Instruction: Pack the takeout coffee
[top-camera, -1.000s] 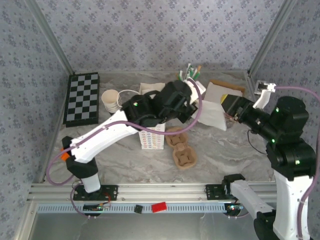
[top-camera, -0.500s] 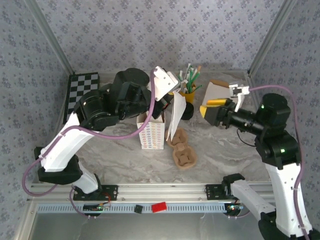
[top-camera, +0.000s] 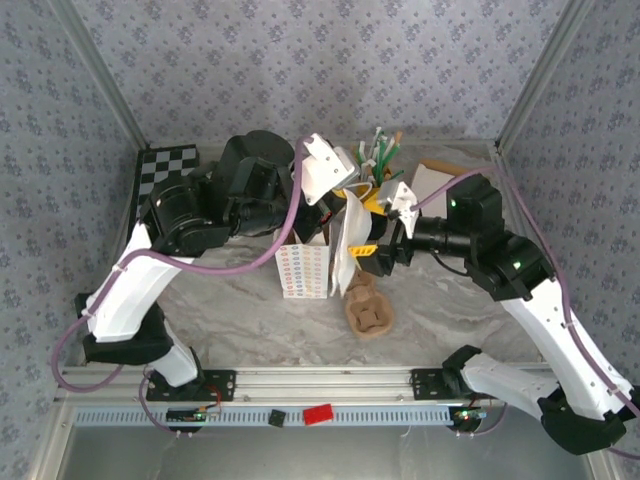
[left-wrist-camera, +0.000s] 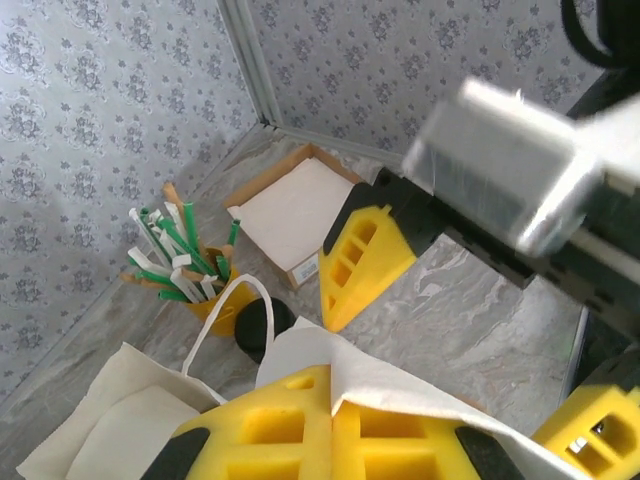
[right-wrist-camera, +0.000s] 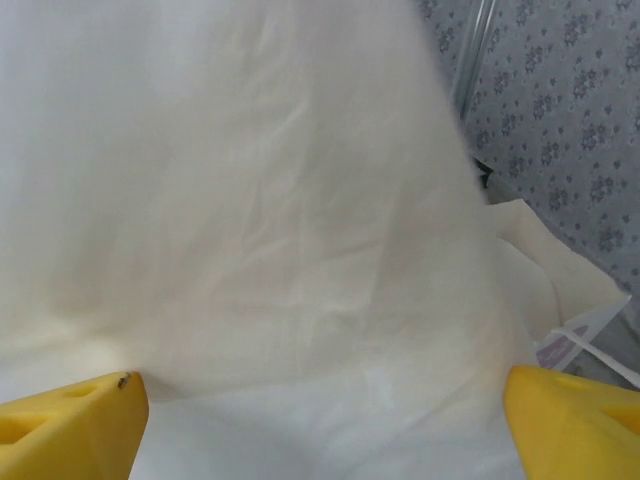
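The takeout coffee (left-wrist-camera: 262, 325) shows its round black lid in the left wrist view, standing on the table beside a yellow straw holder (left-wrist-camera: 205, 300). My left gripper (left-wrist-camera: 335, 385) is shut on the top edge of a white paper panel (left-wrist-camera: 420, 395) and holds it up beside the white dotted paper bag (top-camera: 305, 270). Seen from above, the left gripper (top-camera: 345, 197) is above the bag. My right gripper (top-camera: 377, 250) is open just right of the hanging panel (top-camera: 350, 245). In the right wrist view, white paper (right-wrist-camera: 280, 220) lies close ahead between its spread fingertips (right-wrist-camera: 70, 425).
A brown cardboard cup carrier (top-camera: 367, 312) lies to the right of the bag. A flat open box (top-camera: 432, 178) and the straw holder (top-camera: 375, 180) stand at the back. A chessboard (top-camera: 160, 165) lies at the back left. The enclosure walls stand close.
The right arm has swung left to the hanging paper, and its jaws have spread wide. The left arm rose with the paper and moved left within the past second.
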